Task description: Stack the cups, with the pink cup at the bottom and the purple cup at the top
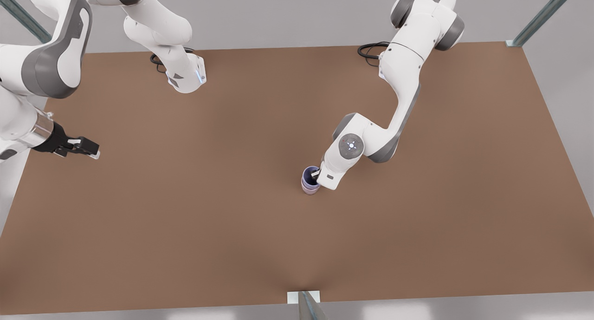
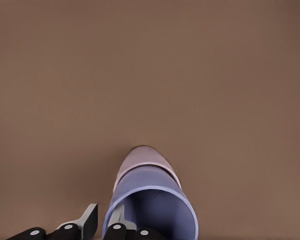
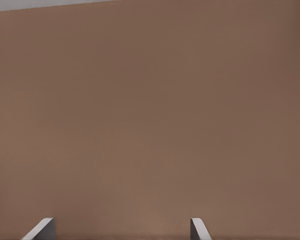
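Closest to the left wrist camera, the purple cup [image 2: 155, 205] has its open mouth turned toward the lens, with the pink cup [image 2: 142, 160] showing beyond it as a paler band and base. Purple sits nested inside pink, so the pair forms one stack, pink underneath. One finger [image 2: 119, 219] of the left gripper [image 2: 104, 221] reaches inside the purple cup against its wall, and the other finger [image 2: 89, 220] stands just outside the rim; whether they actually pinch the wall cannot be told.

On the front view, the stack stands upright on the brown table [image 1: 209, 227], a little toward the front view's right of the middle. There the purple cup [image 1: 309, 174] shows its dark inside from above, and the pink cup [image 1: 309, 189] appears as a rim and lower wall beneath it. Left gripper [image 1: 317, 175] comes down onto the stack's rim from the front view's right, its arm folded low over the table.

Right gripper [image 1: 91, 149] hangs above the table at the front view's left edge, well apart from the cups, waiting. Its fingers [image 3: 40, 229] are spread wide in the right wrist view, with bare table between them.
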